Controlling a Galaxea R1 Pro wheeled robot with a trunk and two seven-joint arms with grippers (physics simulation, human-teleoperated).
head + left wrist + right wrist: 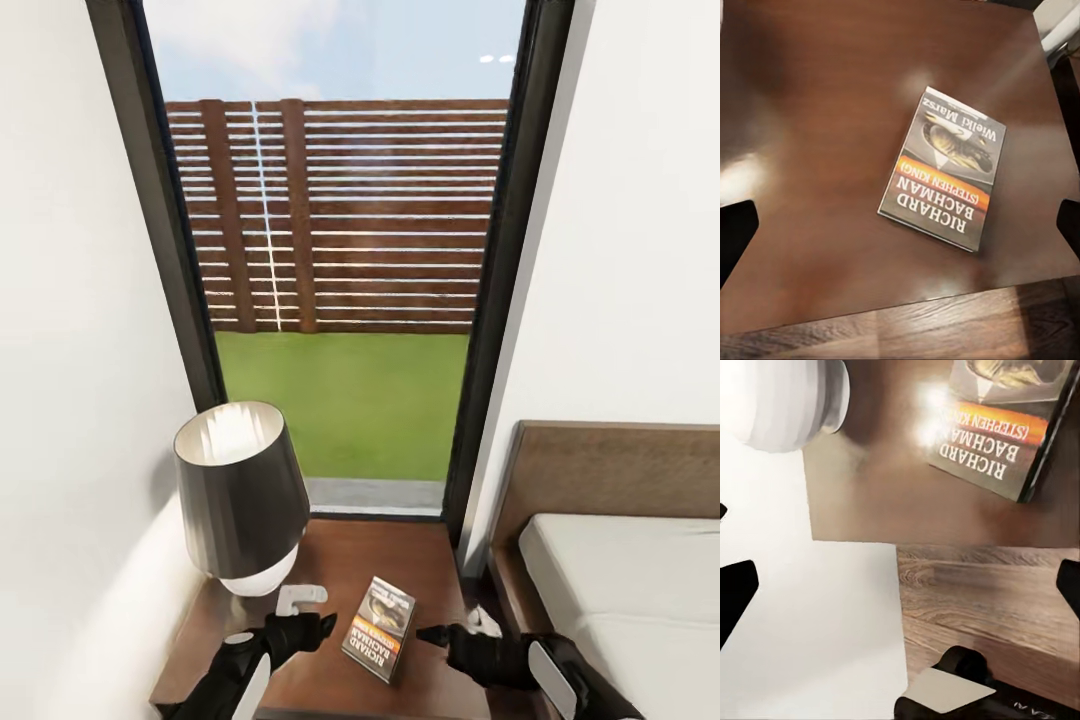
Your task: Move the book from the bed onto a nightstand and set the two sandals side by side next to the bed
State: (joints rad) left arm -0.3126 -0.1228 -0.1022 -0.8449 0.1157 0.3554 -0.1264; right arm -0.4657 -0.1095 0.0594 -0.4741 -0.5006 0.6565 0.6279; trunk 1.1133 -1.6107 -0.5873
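The book [380, 627] lies flat, cover up, on the glossy top of the dark-brown nightstand [340, 555], near its front edge. My left gripper [312, 612] is just to the book's left and my right gripper [445, 628] just to its right, both open and apart from it. In the left wrist view the book [943, 180] lies between the spread fingertips [735, 236], untouched. In the right wrist view the book [1009, 427] rests near the nightstand's edge. The bed [620, 580] with its headboard [620, 465] is at the right. The sandals are out of view.
A table lamp with a dark shade [240, 490] stands on the nightstand's left half, close to my left gripper. A tall dark-framed window [340, 250] is behind, with white walls on both sides. Wood-plank floor [982, 600] lies below the nightstand's front.
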